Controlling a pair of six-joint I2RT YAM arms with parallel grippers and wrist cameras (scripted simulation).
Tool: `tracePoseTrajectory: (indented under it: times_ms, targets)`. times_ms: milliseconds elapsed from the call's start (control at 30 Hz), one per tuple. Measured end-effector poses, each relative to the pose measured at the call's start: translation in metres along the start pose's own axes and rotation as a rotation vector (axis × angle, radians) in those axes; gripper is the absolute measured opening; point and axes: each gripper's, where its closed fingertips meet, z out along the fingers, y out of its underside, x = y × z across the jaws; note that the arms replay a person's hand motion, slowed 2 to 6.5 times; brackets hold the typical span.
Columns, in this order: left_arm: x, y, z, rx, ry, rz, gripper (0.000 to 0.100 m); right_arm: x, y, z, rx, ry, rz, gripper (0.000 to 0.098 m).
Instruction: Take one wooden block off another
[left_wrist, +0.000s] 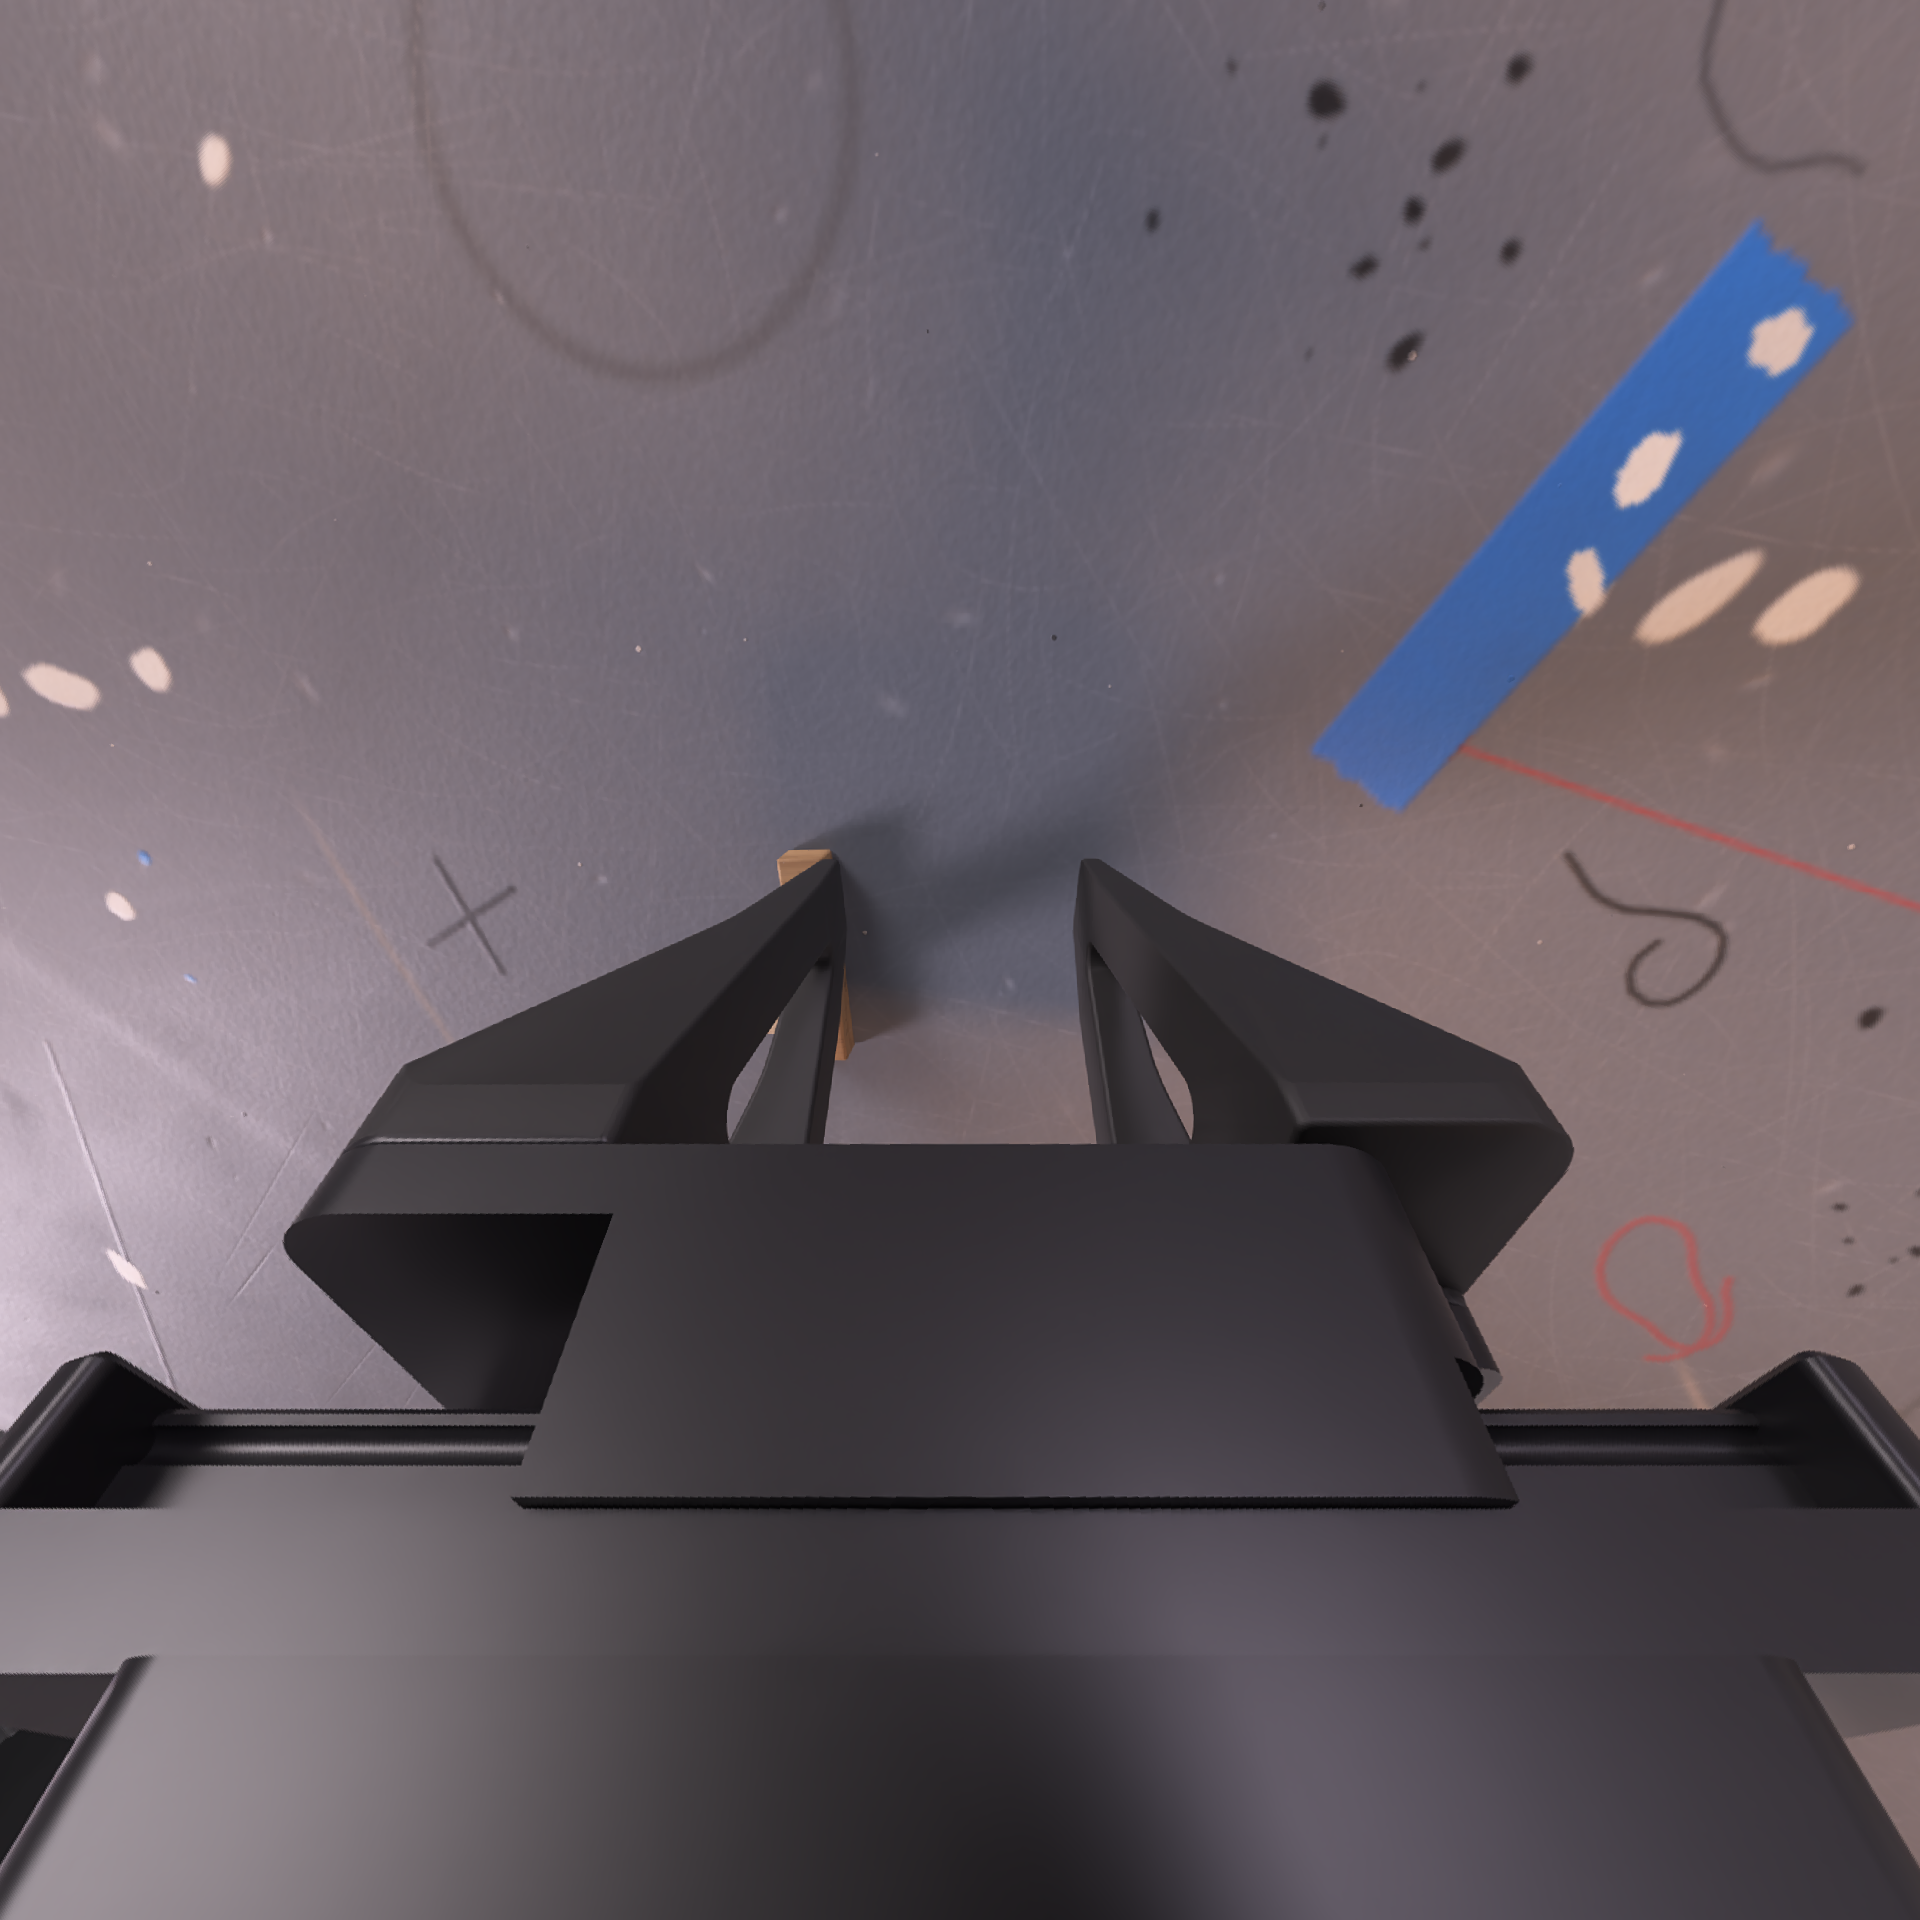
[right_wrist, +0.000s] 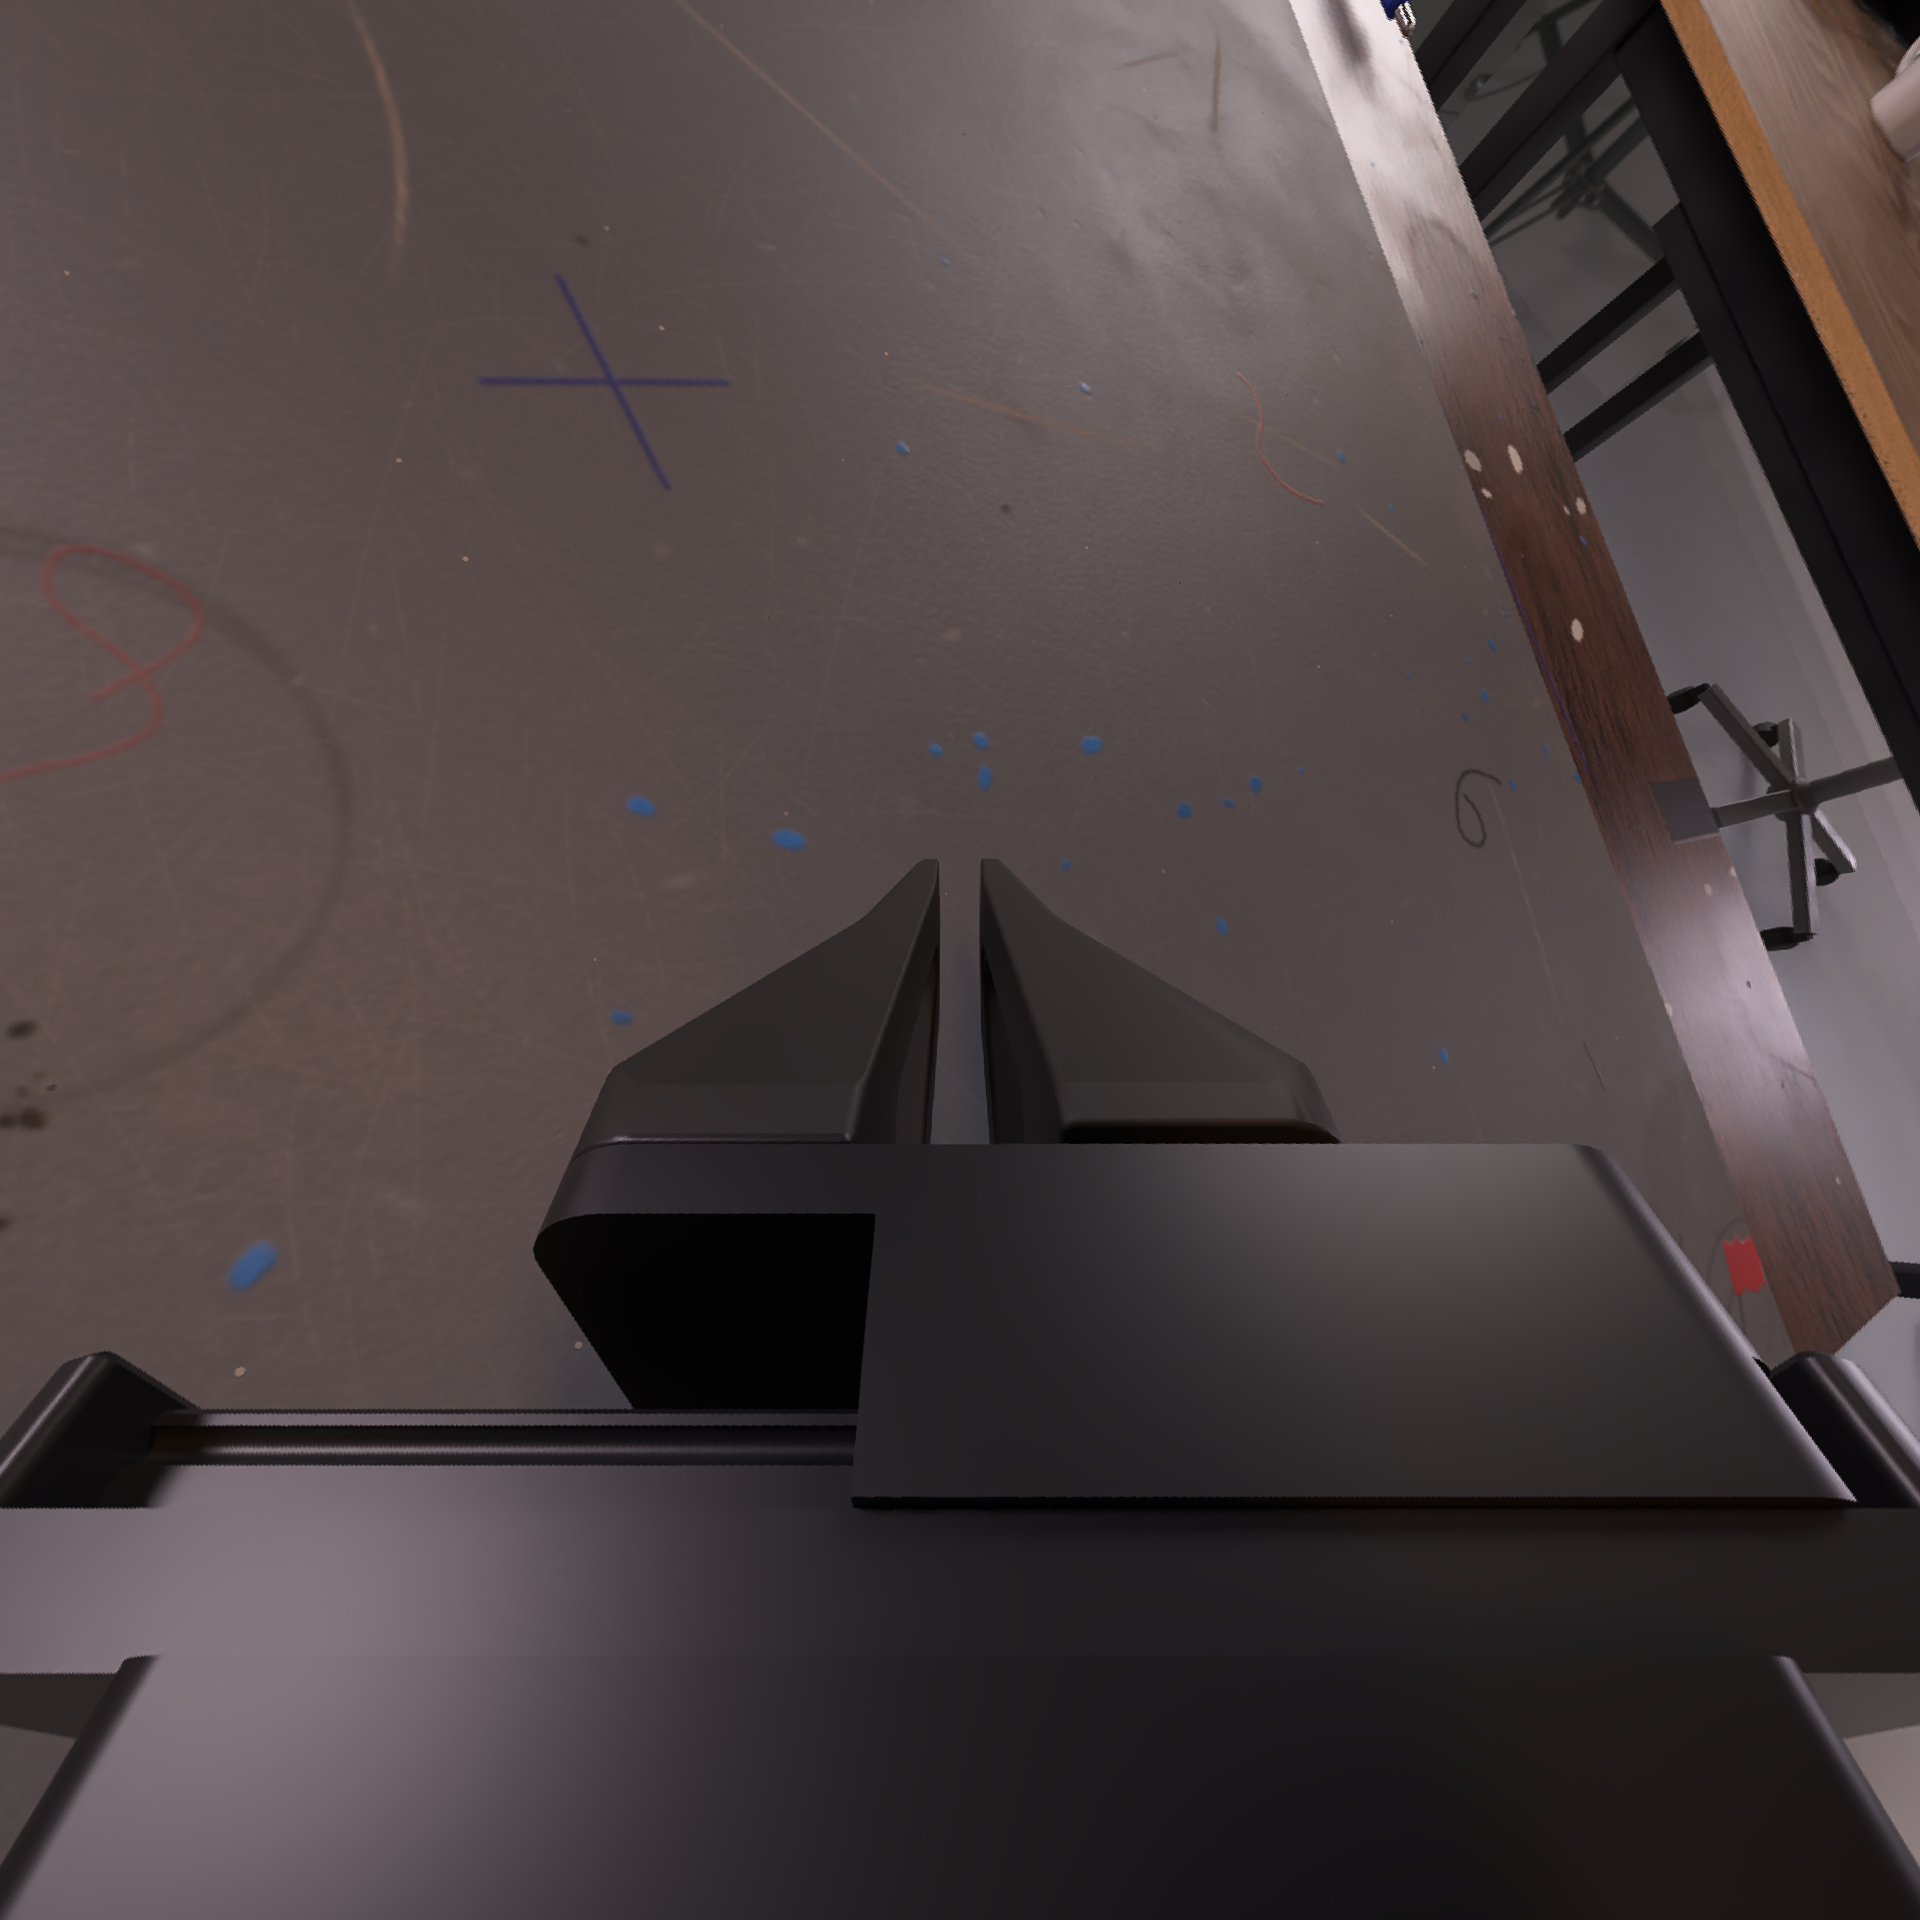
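In the left wrist view my left gripper (left_wrist: 961, 868) is open, pointing down at the grey table, with bare table between its fingers. A light wooden block (left_wrist: 844, 1023) is mostly hidden behind the left finger; only a corner at the fingertip and a strip along the finger's inner edge show. I cannot tell whether it is one block or two stacked. In the right wrist view my right gripper (right_wrist: 960, 868) is shut with only a thin slit between the fingers, empty, above the table. No block shows in that view.
A strip of blue tape (left_wrist: 1579, 520) lies on the table right of the left gripper. The table's wooden right edge (right_wrist: 1621, 727) runs beside the right gripper, with a chair base (right_wrist: 1787, 821) on the floor beyond it.
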Motion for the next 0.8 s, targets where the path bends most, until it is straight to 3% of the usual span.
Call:
tracePoseTrajectory:
  times_ms: [800]
  targets:
    - [-0.025, -0.002, -0.016, 0.053, -0.088, -0.066, 0.039, -0.007, 0.002, 0.002, -0.024, 0.011, -0.085, 0.0064]
